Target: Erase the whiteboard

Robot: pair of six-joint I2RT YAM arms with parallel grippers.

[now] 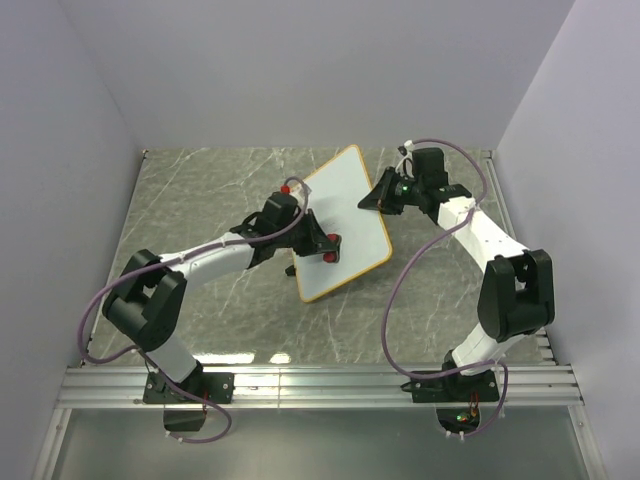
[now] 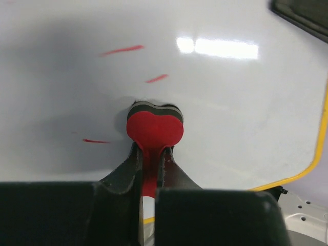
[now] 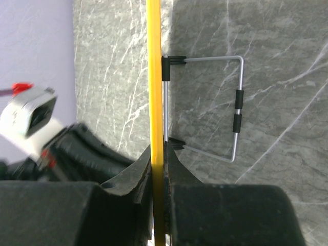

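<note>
The whiteboard [image 1: 350, 205], white with an orange-yellow rim, stands tilted at the table's middle. My left gripper [image 1: 322, 246] is shut on the small red eraser [image 2: 155, 128] and presses it against the board face [image 2: 230, 102]. Three short red marks show on the board: the upper one [image 2: 122, 49], the middle one [image 2: 156, 78] and the one left of the eraser [image 2: 95, 141]. My right gripper [image 1: 377, 200] is shut on the board's right edge; in the right wrist view the yellow rim [image 3: 155, 77] runs edge-on between its jaws [image 3: 160, 154].
A wire stand [image 3: 236, 107] with black clips [image 3: 173, 61] props the board from behind on the grey marble table [image 1: 200, 200]. The left arm's wrist [image 3: 77, 148] shows beyond the board. Lilac walls [image 1: 60, 150] close in the sides and back.
</note>
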